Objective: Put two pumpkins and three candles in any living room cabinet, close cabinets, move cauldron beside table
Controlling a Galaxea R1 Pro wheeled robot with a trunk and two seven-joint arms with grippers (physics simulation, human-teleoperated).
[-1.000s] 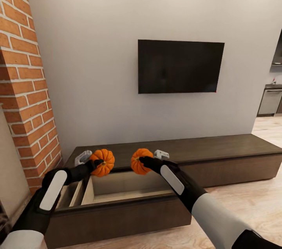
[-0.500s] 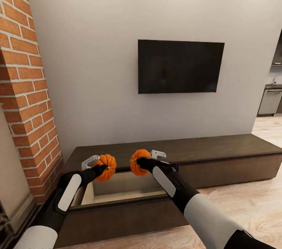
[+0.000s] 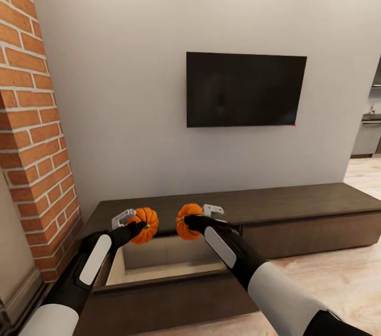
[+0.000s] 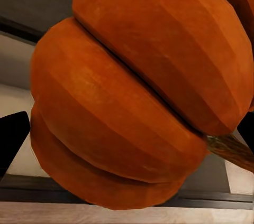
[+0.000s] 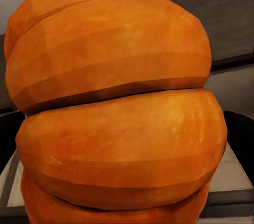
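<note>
Both arms carried slightly nearer the open cabinet (image 3: 296, 209), left gripper (image 3: 133, 223) clamped on one pumpkin (image 3: 145, 225), right gripper (image 3: 197, 221) on the other pumpkin (image 3: 187, 220), its stem (image 4: 231, 150) seen by the left wrist.

Both pumpkins are bright orange with darker ribbed grooves, the left pumpkin (image 3: 144, 225) showing a brown stem (image 4: 232, 150) and the right pumpkin (image 3: 188, 221) plain orange. The cabinet (image 3: 296, 209) is dark brown with a pale beige open drawer (image 3: 164, 262). A red-and-cream brick column (image 3: 32, 129), grey-white wall (image 3: 132, 87), black television (image 3: 245, 89) and light wood floor (image 3: 344, 278) surround them.
</note>
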